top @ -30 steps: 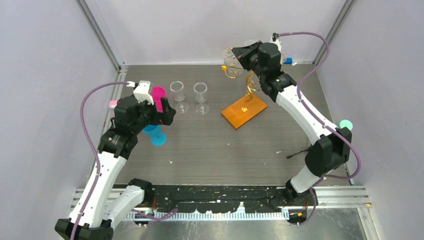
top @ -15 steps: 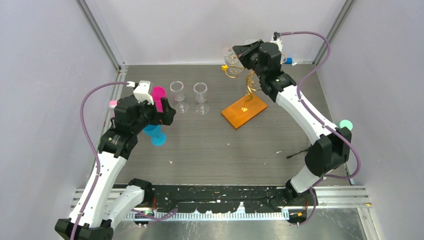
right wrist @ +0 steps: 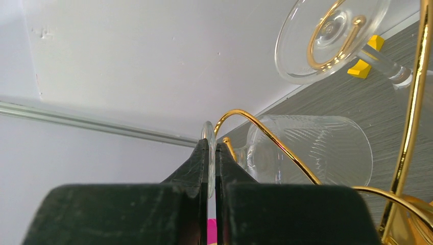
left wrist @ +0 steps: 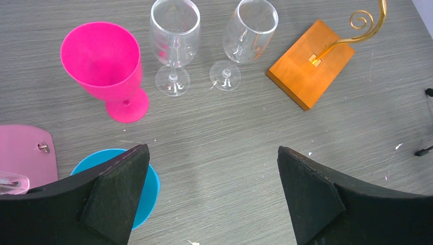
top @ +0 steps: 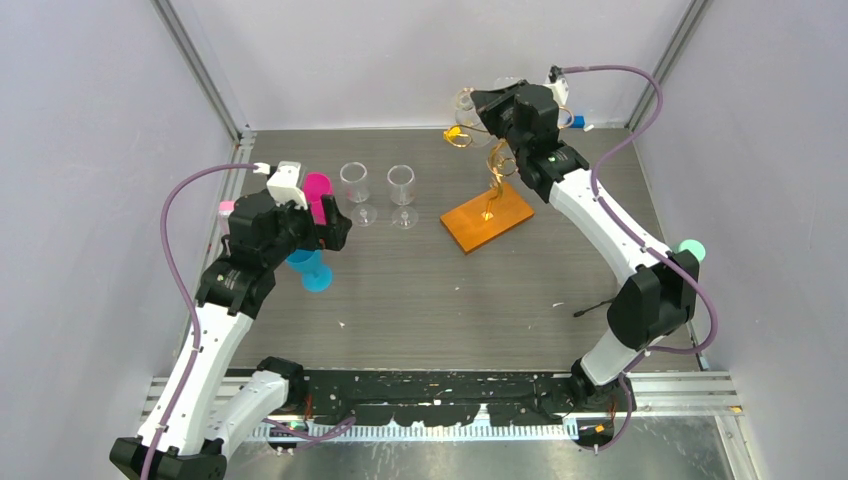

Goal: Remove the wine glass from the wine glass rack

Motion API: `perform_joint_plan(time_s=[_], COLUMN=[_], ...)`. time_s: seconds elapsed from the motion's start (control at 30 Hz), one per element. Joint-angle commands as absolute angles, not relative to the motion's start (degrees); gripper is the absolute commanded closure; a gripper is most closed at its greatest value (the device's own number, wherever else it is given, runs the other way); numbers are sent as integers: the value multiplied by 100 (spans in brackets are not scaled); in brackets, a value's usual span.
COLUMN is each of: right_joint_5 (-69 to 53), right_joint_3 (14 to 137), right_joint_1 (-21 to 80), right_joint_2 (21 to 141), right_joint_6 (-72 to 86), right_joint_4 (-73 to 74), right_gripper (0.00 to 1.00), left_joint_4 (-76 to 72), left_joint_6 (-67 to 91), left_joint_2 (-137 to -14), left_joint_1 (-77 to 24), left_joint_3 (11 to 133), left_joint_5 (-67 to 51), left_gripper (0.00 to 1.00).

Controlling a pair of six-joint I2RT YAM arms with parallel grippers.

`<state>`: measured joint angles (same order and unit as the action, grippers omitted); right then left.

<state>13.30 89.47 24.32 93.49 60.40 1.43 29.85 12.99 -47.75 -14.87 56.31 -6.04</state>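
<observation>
While your right fingers (right wrist: 200, 168) pinch the foot of the wine glass (right wrist: 311, 148), a gold curl of the wine glass rack (top: 487, 220) crosses its stem; your left fingers (left wrist: 115, 199) gape empty by a blue cup (left wrist: 150, 191).

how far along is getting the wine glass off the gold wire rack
Done: the right gripper is shut on the thin foot of the clear ribbed wine glass. In hand: that glass hangs tilted on a curled arm of the gold wire rack with the orange base. Left: sliding it free and setting it down.
</observation>
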Motion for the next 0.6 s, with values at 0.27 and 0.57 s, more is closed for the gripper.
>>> perform_joint_plan(time_s=[0.27,0.57], right_joint_5=[1849,1290], right_joint_3=[9342,9366], right_joint_1=[2391,2391], right_joint_2=[9241,9287], right_joint_6=[6285,6559], right_joint_4=[-516,-774], right_gripper=[100,100], left_joint_4=[2773,2775], left_joint_6=[1213,1204], left_joint_2=[-4716,-4706], left_joint_1=[-1499,-1494], left_joint_3=[5612,5612], left_joint_5=[-527,-527], left_gripper=[0,0])
